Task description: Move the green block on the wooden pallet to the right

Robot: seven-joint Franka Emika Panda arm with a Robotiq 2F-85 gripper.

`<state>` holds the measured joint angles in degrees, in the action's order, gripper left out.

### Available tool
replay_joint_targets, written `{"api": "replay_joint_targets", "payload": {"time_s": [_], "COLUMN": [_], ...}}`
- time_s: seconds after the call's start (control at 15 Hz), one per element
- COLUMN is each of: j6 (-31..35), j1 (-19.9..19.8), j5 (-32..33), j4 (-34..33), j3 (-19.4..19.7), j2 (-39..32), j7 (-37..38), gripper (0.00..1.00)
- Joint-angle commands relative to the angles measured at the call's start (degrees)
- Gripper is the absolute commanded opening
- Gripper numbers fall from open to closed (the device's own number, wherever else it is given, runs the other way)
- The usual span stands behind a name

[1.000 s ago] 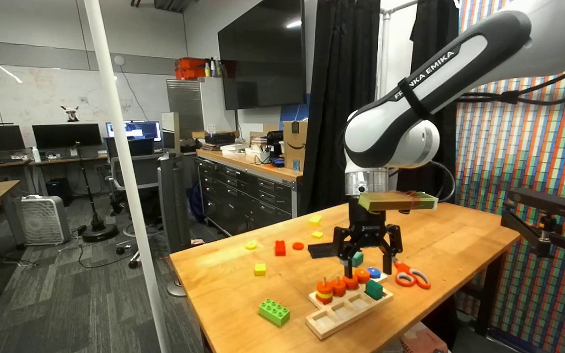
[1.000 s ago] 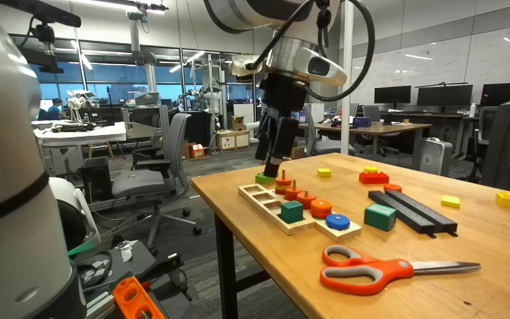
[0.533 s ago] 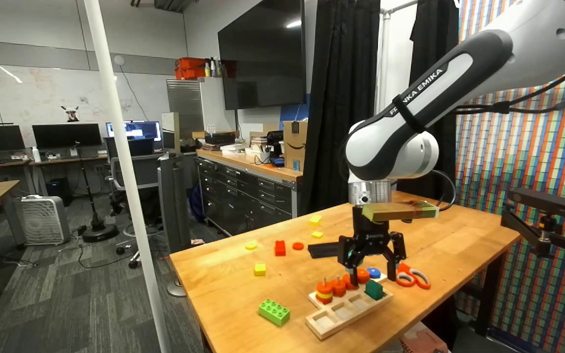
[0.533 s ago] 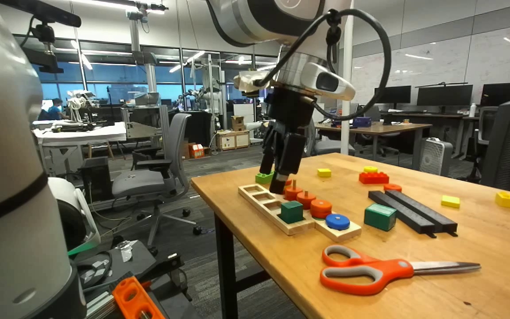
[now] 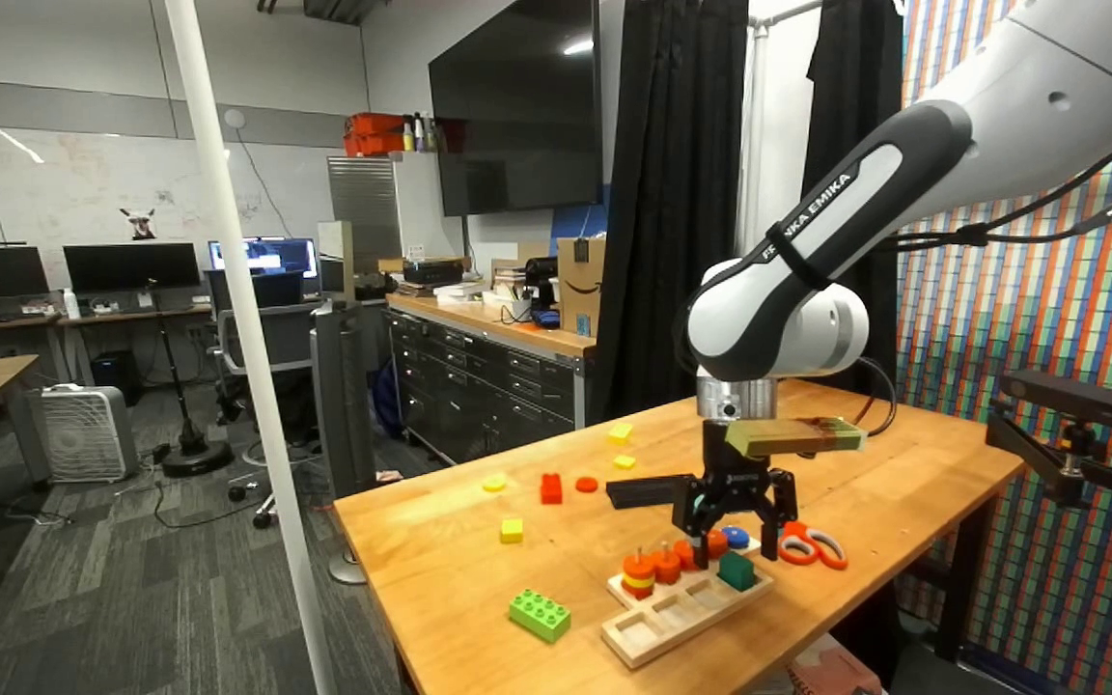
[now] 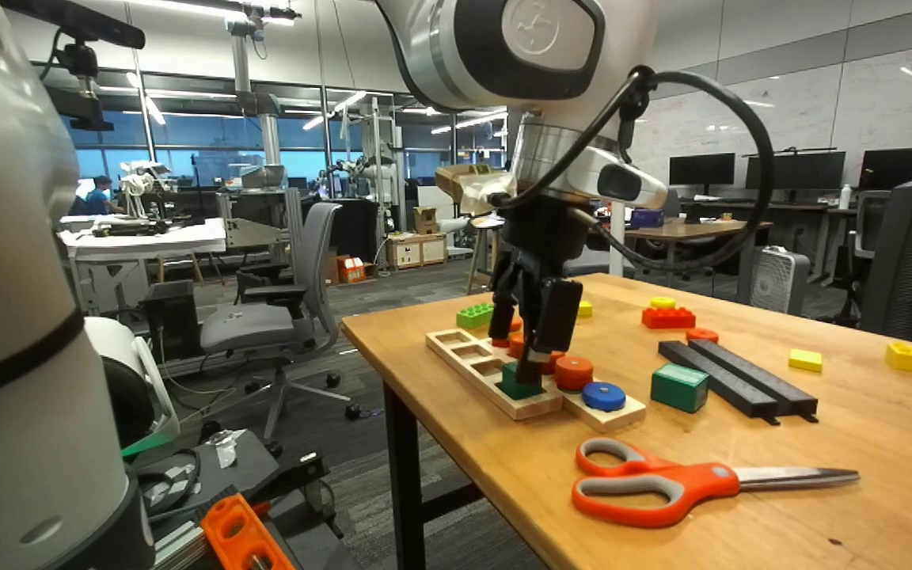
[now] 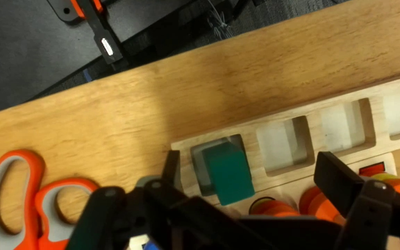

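The green block [image 5: 736, 571] is a small dark-green cube. It sits in the end slot of the light-wood pallet [image 5: 701, 621], at the end nearest the scissors. The pallet's other visible slots hold no block. My gripper [image 5: 736, 554] is open and low over that end of the pallet. In the wrist view the green block [image 7: 233, 177] shows between the open fingers [image 7: 248, 161], apart from both and closer to the left finger. In an exterior view a fingertip partly hides the green block [image 6: 513, 382] in the pallet [image 6: 533, 408].
A peg board with orange rings [image 6: 574, 372] and a blue ring [image 6: 603, 395] lies against the pallet. Orange scissors [image 6: 646, 491], a second green block [image 6: 679, 388] and black bars [image 6: 733, 380] lie nearby. A bright-green studded brick [image 5: 540, 615] and the table edge [image 7: 158, 64] are close.
My gripper has moved down and along the pallet to the green block, staying open. The block and pallet have not moved.
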<state>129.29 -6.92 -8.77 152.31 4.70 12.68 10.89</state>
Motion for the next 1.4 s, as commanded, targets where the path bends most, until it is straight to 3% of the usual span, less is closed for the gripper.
{"api": "replay_joint_targets", "payload": {"time_s": [0.0, 0.6, 0.73, 1.27, 1.33], "j6": [3.7, 6.0, 6.6, 7.5, 7.5], "j1": [-0.3, -0.1, -0.2, -0.1, -0.1], "j5": [0.8, 1.1, 1.3, 1.8, 1.7], "j4": [0.9, 1.0, 1.2, 1.3, 1.2], "j3": [1.0, 0.9, 0.9, 0.9, 0.9], "j2": [-0.7, -1.7, -1.6, -1.7, -1.6], "j7": [-2.8, -4.2, -4.4, -5.0, -5.1], "gripper": [1.00, 1.00, 0.74, 0.14, 0.12]}}
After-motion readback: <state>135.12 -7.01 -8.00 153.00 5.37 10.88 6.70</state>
